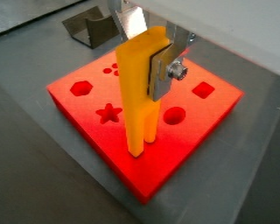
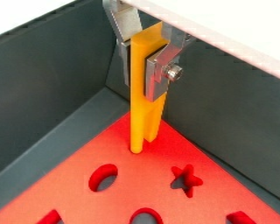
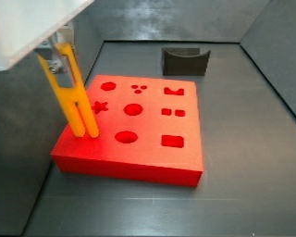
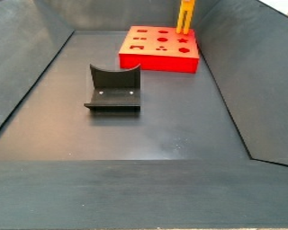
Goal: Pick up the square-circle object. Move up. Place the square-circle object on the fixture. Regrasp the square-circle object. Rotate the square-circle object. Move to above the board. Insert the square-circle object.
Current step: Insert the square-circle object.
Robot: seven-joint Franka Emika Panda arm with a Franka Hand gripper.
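The square-circle object [image 1: 140, 92] is a long yellow-orange peg, held upright with my gripper [image 1: 149, 66] shut on its upper part. In both wrist views a silver finger [image 2: 160, 74] presses its side. Its lower end meets the top face of the red board [image 1: 206, 118] near one corner [image 2: 137, 147]. Whether it sits in a hole there is hidden by the peg. In a side view the peg [image 3: 79, 97] leans slightly over the board's [image 3: 151, 153] front-left corner. The dark fixture [image 4: 112, 88] stands apart from the board [image 4: 158, 56], with nothing on it.
The board shows star, circle, hexagon, oval and square holes [image 3: 173, 142]. Dark bin walls [image 2: 49, 96] rise close beside the peg's corner of the board. The fixture [image 3: 184, 61] stands behind the board on the grey floor [image 4: 171, 126].
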